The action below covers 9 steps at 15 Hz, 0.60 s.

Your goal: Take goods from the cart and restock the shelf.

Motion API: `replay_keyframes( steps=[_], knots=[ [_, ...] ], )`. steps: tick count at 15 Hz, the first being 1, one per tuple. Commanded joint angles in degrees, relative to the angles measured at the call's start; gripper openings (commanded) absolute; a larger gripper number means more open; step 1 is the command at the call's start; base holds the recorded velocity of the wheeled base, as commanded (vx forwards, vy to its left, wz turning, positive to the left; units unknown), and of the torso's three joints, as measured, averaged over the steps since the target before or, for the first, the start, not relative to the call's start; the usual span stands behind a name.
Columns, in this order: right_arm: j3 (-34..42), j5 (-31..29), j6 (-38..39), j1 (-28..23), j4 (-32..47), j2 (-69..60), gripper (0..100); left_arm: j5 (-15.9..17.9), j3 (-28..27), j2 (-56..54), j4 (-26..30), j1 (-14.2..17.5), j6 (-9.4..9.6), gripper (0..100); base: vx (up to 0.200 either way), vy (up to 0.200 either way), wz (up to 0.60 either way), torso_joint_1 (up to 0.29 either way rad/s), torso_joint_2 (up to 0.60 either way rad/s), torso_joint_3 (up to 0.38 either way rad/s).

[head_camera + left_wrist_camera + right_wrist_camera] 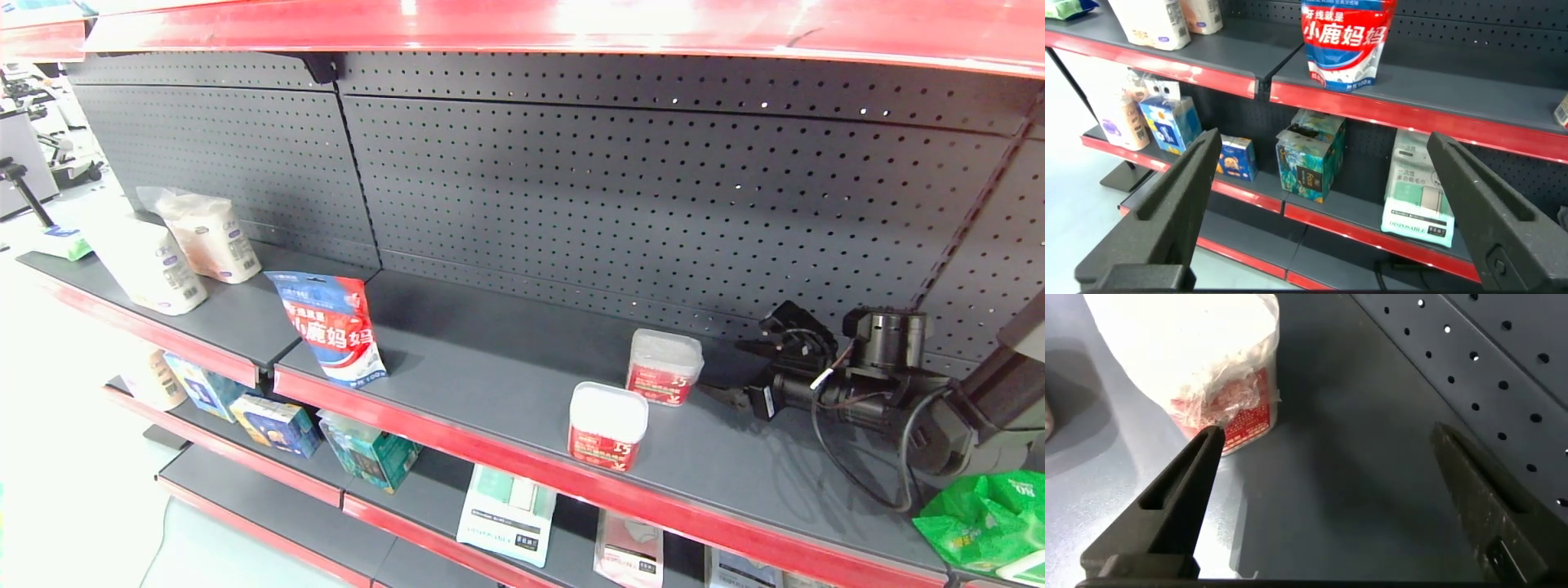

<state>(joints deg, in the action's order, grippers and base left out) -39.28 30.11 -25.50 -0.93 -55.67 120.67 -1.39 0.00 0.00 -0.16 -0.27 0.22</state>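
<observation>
Head view: right gripper [755, 363] low over shelf [490, 359], jaws spread, just beside rear tub [664, 367]. Front tub [606, 425] near shelf edge. Pouch [333, 327] upright, well left.

Left wrist view: left gripper [1323, 139] wide open, empty, facing lower shelf [1355, 233].

Right wrist view: right gripper [1327, 433] open. Rear tub [1200, 367] by one finger, contact unclear.

Wide-spread gripper [1323, 137] before stocked shelf [1454, 94]

Bare shelf board [506, 359] lies open between the standing pouch [331, 327] and the front tub [608, 425]. The rear tub [664, 367] stands just beside the spread right gripper [1324, 433], with pegboard [653, 188] behind.
</observation>
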Motion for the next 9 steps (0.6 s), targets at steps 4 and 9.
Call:
replay_keyframes(
  steps=[4,9],
  knots=[
    [-0.54,-1.63,-0.07,-1.01,-0.05,0.61,100,-0.02,0.0,0.0,-0.02,0.0,-0.04,100,0.0,0.0,0.0,0.0,0.0,0.0],
    [-2.91,-3.3,0.1,-1.53,-0.05,1.32,100,-0.02,0.0,0.0,-0.02,0.0,-0.04,100,0.0,0.0,0.0,0.0,0.0,0.0]
  ],
)
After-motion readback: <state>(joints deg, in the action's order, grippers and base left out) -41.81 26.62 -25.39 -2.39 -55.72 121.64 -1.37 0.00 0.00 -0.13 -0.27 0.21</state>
